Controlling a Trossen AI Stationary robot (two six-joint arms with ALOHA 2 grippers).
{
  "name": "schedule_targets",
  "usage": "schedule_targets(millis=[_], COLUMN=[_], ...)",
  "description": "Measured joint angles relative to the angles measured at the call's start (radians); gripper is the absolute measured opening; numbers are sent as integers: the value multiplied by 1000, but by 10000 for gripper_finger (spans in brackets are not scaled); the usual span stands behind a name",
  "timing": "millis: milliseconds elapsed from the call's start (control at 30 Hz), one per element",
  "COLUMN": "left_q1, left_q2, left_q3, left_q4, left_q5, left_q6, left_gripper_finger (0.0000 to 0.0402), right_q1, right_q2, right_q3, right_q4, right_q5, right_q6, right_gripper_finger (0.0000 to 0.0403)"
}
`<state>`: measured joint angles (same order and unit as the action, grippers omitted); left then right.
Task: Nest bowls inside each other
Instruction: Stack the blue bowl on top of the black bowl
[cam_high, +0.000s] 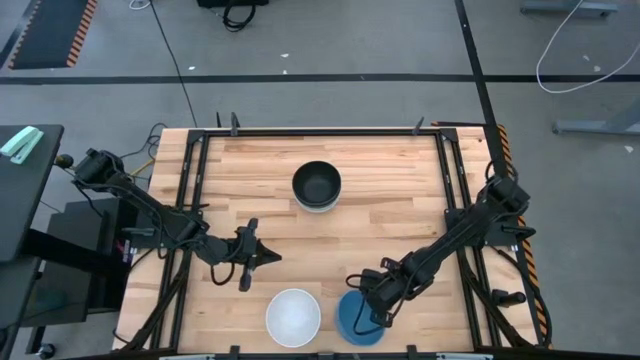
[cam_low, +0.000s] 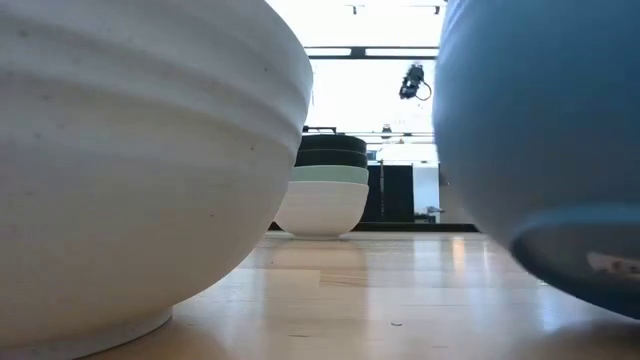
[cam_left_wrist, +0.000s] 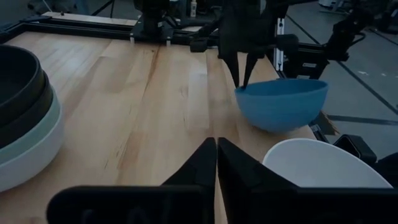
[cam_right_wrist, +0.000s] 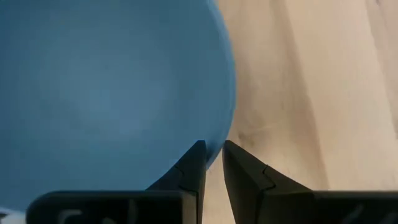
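A stack of nested bowls (cam_high: 316, 187) stands at mid-table on its white bottom bowl, with mint green and black ones above (cam_low: 325, 185). A single white bowl (cam_high: 293, 316) rests on its base near the near edge. The blue bowl (cam_high: 360, 318) is to its right. My right gripper (cam_right_wrist: 211, 158) is shut on the blue bowl. My left gripper (cam_high: 262, 257) hovers shut over bare table, left of the white bowl and nearer than the stack, touching nothing. My right gripper pinches the blue bowl's rim (cam_right_wrist: 219, 144) on the far right side, one finger inside (cam_right_wrist: 194, 163) and one outside. The fingers (cam_left_wrist: 242, 68) come from above, pointing down. The bowl sits tilted, with the underside (cam_low: 590, 262) nearest the white bowl raised off the table.
The white bowl (cam_left_wrist: 323, 165) sits close beside the blue one (cam_left_wrist: 283, 102), a narrow gap between them. Dark metal rails (cam_high: 448, 190) frame the wooden table. Bare wood lies between the stack (cam_left_wrist: 25, 118) and the two near bowls.
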<state>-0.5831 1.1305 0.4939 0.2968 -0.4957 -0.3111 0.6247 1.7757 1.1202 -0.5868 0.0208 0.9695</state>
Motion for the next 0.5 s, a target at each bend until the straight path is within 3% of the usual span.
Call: schedule_targets(millis=[500], left_q1=[0], left_q2=[0], left_q3=[0], left_q4=[-2], left_q5=[0], left_q6=[0], left_gripper_finger=[13], right_q1=[0], right_q2=[-29], right_q3=[0], right_q4=[1], right_q5=[15], right_q6=[-3], right_gripper_finger=[62])
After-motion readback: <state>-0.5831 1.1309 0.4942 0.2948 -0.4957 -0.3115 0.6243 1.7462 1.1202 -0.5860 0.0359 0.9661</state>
